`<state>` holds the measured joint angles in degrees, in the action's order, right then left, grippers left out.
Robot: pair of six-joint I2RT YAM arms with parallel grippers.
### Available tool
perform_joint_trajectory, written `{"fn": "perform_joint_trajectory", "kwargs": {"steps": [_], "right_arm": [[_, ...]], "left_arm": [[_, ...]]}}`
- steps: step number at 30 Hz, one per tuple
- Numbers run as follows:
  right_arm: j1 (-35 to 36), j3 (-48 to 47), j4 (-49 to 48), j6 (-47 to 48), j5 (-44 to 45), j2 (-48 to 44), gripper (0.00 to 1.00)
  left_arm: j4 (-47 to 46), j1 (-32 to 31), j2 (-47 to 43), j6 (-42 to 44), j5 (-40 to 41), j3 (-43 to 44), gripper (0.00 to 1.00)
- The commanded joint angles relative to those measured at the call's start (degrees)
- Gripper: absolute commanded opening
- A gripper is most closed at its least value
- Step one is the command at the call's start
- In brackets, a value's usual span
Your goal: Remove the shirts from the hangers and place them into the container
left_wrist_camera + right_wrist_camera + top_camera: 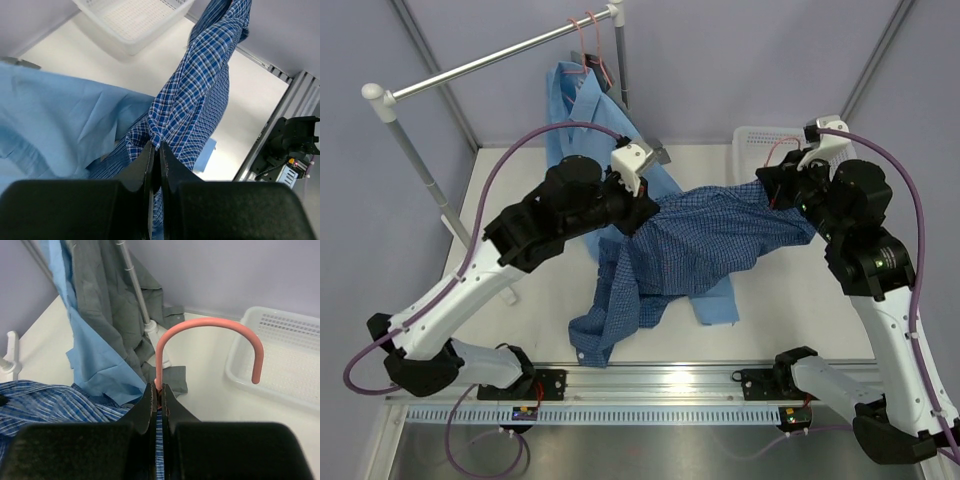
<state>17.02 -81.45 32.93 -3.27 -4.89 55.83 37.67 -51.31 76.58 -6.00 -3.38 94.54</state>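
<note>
Stretching between the two tools, the dark blue checked shirt is sagging over the table, with one sleeve trailing toward the arm bases. The left gripper is pinching a bunched fold of this checked cloth, its fingers pressed together on the fabric, and the shirt is rising away from its tips in a taut band. The right gripper is clamping the pink hanger at the foot of its hook, jaws pressed tight on the wire, while the hook is arching up just past its fingertips and the checked collar is bunching underneath them. Ahead and to the right of that gripper, the white basket is sitting apart from the hook, showing only its own slotted floor inside. Ahead and to its left, the light blue shirt and the grey shirt are hanging down from the rail.
</note>
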Motion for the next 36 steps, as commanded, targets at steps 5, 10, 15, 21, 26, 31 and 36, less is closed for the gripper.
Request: {"fn": "perform_joint_trajectory", "kwargs": {"steps": [5,10,15,21,26,31,36], "right_arm": [[-0.8,-6.0,-0.1,-0.2,16.1,0.0,0.00],[-0.8,-10.2,0.2,-5.0,14.0,0.2,0.00],[-0.8,-14.4,2.6,-6.8,18.8,2.7,0.00],[-0.8,-13.1,2.1,-7.2,15.8,5.8,0.00],[-0.8,-7.2,0.0,-8.8,18.6,6.7,0.00],[-0.8,-9.3,-0.5,-11.1,20.9,8.6,0.00],[-0.8,-14.5,2.0,-12.8,23.7,10.7,0.00]], "left_arm": [[1.7,0.4,-11.8,1.4,5.0,-4.0,0.00],[1.7,0.4,-15.7,0.1,3.7,-9.5,0.00],[0.3,0.0,-17.8,-3.1,-5.9,-11.1,0.00],[-3.3,-0.3,-18.1,-3.5,-3.7,-9.3,0.00],[-4.7,-0.3,-15.4,-2.2,-5.5,-4.9,0.00],[-4.7,-0.3,-13.3,-2.5,-6.6,-5.3,0.01],[-4.8,-0.3,-13.7,-4.1,-5.4,-9.5,0.03]]}}
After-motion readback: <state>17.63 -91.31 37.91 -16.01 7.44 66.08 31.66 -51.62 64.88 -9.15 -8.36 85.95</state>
